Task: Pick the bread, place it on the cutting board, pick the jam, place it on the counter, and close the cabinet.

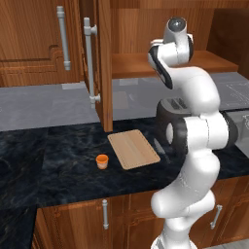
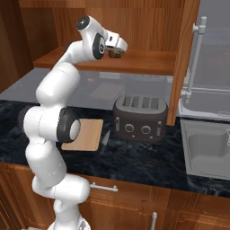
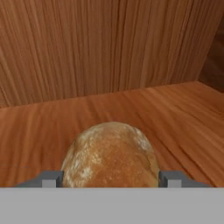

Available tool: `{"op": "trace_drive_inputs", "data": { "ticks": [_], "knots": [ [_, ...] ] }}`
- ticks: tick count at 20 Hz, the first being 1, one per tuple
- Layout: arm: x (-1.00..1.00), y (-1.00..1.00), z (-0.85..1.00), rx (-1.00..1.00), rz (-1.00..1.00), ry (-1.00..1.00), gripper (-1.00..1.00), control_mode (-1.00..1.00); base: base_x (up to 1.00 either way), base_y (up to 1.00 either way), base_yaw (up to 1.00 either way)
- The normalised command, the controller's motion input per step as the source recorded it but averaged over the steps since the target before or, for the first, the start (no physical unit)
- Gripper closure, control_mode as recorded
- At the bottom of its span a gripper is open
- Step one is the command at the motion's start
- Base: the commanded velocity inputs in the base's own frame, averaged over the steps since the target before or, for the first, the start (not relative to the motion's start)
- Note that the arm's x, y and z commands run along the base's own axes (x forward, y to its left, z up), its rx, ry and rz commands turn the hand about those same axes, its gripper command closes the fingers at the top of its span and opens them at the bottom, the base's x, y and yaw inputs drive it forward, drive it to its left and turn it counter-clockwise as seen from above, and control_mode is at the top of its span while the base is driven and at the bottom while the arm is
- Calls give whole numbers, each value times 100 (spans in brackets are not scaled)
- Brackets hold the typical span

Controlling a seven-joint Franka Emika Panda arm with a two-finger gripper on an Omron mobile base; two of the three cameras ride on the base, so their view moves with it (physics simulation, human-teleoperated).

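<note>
Reddish-brown wooden wall cabinet (image 1: 104,63) is seen with door open. Light-tan wooden cutting board (image 1: 133,149) is laid flat on dark marbled counter (image 1: 53,165). Round brown mottled bread (image 3: 111,156) is clamped between gripper (image 2: 116,53) fingertips (image 3: 51,179), inside cabinet. Small orange jam jar (image 1: 101,161) is stood just beside board.

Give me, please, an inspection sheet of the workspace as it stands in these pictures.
Surface: counter, dark marbled stone.
Job's things: bread between the fingertips over the cabinet shelf; whether it rests on the shelf cannot be told. Jam upright on the counter, left of the cutting board, apart from it; board bare. Cabinet door open.
Clutter: toaster right of the board.
Grippers: gripper in the cabinet, a finger on each side of the bread.
Cables: nothing seen.
Surroundings: sink at the far right; low cupboards under the counter.
</note>
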Motion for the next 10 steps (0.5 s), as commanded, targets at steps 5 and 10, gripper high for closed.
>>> {"op": "trace_drive_inputs", "data": {
  "ticks": [5, 10],
  "knots": [
    [-65, 0, 0, 0, 0, 0, 100, -100, 0, 0, 0],
    [-67, 0, 0, 0, 2, 0, 100, -100, 0, 0, 0]
  ]
}}
